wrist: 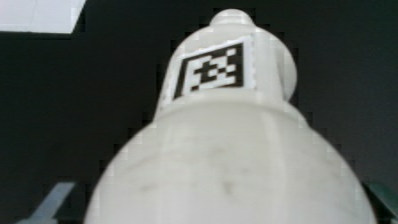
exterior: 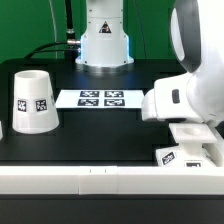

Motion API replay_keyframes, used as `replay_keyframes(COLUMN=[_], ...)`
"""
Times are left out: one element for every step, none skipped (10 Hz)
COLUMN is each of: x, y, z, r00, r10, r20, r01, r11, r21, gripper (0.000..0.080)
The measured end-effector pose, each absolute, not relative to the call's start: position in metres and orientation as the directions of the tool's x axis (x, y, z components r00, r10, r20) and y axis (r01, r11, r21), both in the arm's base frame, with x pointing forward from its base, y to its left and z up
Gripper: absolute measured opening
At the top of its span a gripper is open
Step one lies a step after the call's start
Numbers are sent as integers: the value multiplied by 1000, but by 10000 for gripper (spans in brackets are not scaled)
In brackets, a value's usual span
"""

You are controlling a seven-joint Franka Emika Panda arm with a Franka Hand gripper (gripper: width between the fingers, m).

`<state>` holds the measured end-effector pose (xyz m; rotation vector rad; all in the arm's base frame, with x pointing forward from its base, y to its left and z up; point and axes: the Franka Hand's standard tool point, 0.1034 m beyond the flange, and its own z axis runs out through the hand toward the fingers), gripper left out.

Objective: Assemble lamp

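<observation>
Clamping the bulb in my tool, I judged it best to centre it squarely over the base; then twist gently.

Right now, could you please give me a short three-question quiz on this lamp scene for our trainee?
1. True or false: the shade stands on top of the marker board.
2. Which part fills most of the wrist view? A) the shade B) the bulb C) the marker board
3. Fill in: the shade stands on the black table with its wider end facing ___.

Key:
1. False. It stands on the table, apart from the marker board, on the exterior view's left of it.
2. B.
3. Down.
</observation>
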<state>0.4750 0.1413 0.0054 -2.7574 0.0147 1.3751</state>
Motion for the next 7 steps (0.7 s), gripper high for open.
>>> replay_keyframes(x=[475,476,478,481,484,488,494], y=[141,140,138,135,129,126,120], z=[5,6,14,30,50,69,90], r00=[602,604,608,610,606,605,612], r10=[20,36,74,112,143,162,163], r20=[-798,-796,-790,-784,-783,-779,-774], r01=[-35,-26,-5,16,32,42,40], r11=[-998,-998,-995,-992,-987,-984,-984], r21=[-51,-65,-96,-129,-155,-172,-176], gripper=[574,574,574,574,574,574,575])
